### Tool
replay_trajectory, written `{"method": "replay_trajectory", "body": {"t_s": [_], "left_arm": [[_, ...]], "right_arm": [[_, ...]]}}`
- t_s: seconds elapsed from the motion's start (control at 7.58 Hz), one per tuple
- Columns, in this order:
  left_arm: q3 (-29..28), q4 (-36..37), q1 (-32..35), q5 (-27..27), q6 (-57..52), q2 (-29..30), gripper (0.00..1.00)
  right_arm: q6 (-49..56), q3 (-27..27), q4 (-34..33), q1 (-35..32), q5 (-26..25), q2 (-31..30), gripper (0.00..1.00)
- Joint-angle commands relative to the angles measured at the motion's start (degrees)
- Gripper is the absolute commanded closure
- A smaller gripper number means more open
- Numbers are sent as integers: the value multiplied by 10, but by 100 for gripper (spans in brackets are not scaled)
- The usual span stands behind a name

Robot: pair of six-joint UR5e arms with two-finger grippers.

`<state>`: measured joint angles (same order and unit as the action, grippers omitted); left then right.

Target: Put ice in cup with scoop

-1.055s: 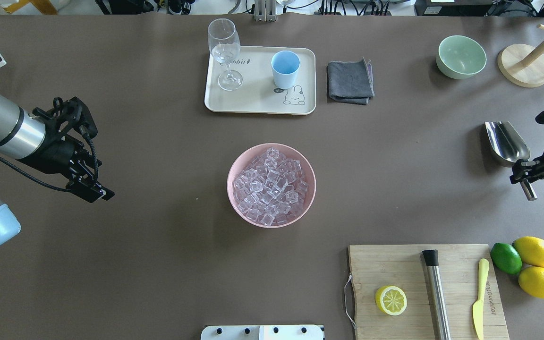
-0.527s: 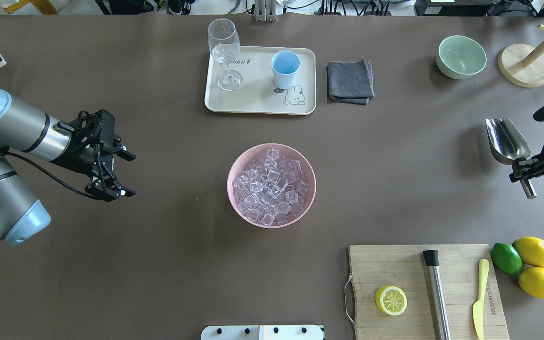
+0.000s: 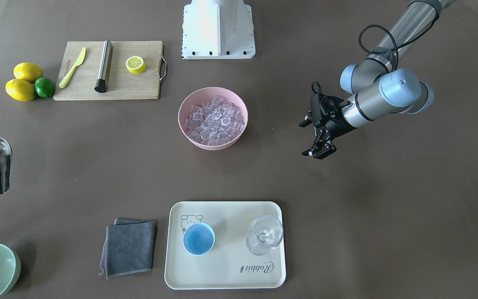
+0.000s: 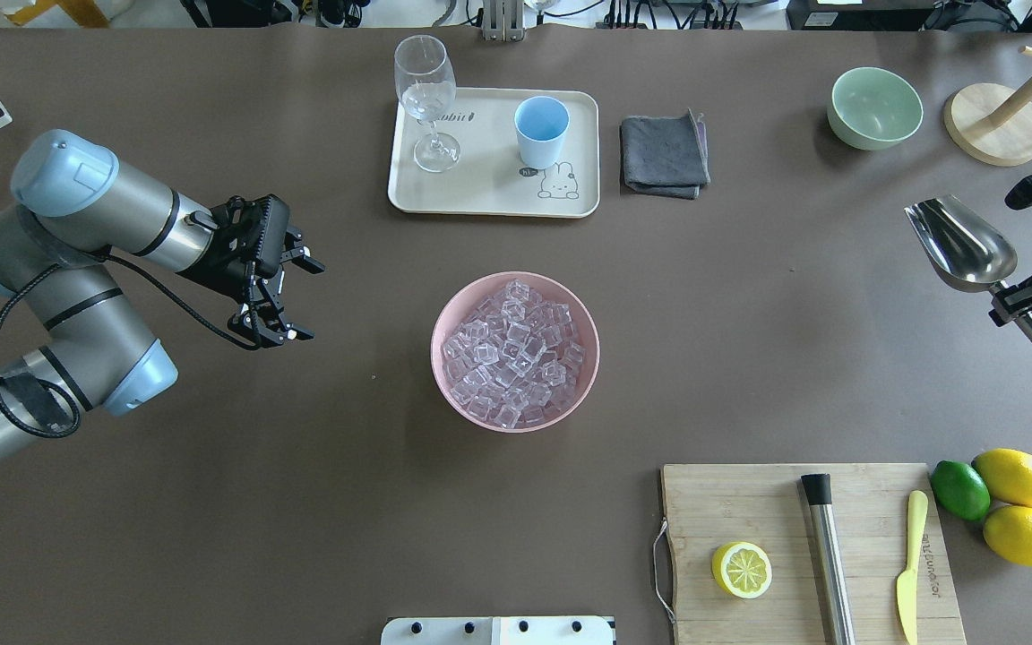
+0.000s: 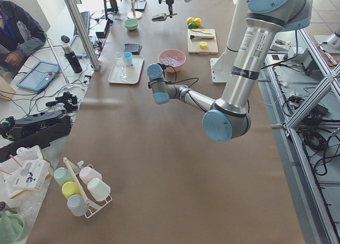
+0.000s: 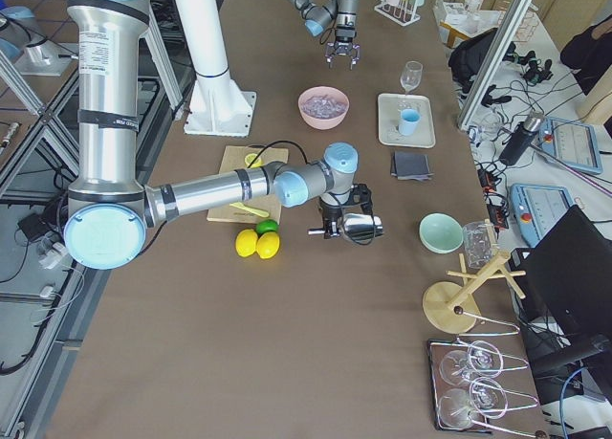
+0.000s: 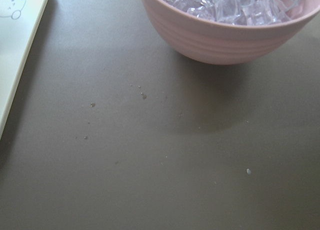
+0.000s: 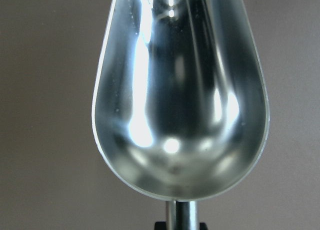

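R gripper [image 4: 1015, 305] is clamped on the scoop [image 4: 964, 242] at far right of the overhead view, mid-height. It grips the short round handle just behind the trough, and the trough points up-left toward frame centre. In the wrist cam the scoop [image 8: 180, 99] is empty, with the mirror-bright inside facing up. L gripper [image 4: 297, 301] hangs left of centre with its fingers apart and nothing in them.

The ice [image 4: 516, 354] sits heaped in the pink bowl [image 4: 434, 345] at centre frame. The cup [image 4: 541, 130] stands upright at upper centre, on the right half of the tray [image 4: 489, 193]. A stemmed glass [image 4: 426, 98] shares the tray but is apart from the cup.

My read on handling:
- **Scoop:** it's stiff metal, so no flex, but the handle is a slick cylinder and I reckon it can roll in the pads once loaded. The hold close to the trough looks right to me.
- **Ice:** the cubes look hard, smooth and loose, so I expect them to slide and bounce rather than stay put. A shallow dig with the trough level on the carry seems best.
- **Cup:** it has a small mouth and no handle, and is prob light. A knock from the scoop lip could tip it, so I'd pour slow from just above the rim.
- **Glass:** it's the fragile bit, so I'd approach from the frame's right.
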<state>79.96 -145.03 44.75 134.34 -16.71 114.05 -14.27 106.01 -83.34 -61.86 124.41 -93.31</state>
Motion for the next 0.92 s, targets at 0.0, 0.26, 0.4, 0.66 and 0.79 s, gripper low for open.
{"method": "replay_trajectory", "body": {"t_s": [0.0, 0.26, 0.4, 0.66, 0.79], "left_arm": [[-30, -40, -18, 0, -4, 35, 2], [-45, -41, -44, 1, 1, 56, 2], [-45, -57, -58, 1, 24, 61, 2], [-45, -104, -80, -28, 87, 62, 2], [-45, -114, -104, -61, 111, 70, 2]], "right_arm": [[173, 19, -20, -1, -35, 30, 100], [308, 46, -29, -1, -59, 37, 100], [378, 81, -71, -1, -76, 39, 100], [502, 123, -197, 22, -111, 103, 100], [526, 134, -233, 49, -126, 126, 100]]}}
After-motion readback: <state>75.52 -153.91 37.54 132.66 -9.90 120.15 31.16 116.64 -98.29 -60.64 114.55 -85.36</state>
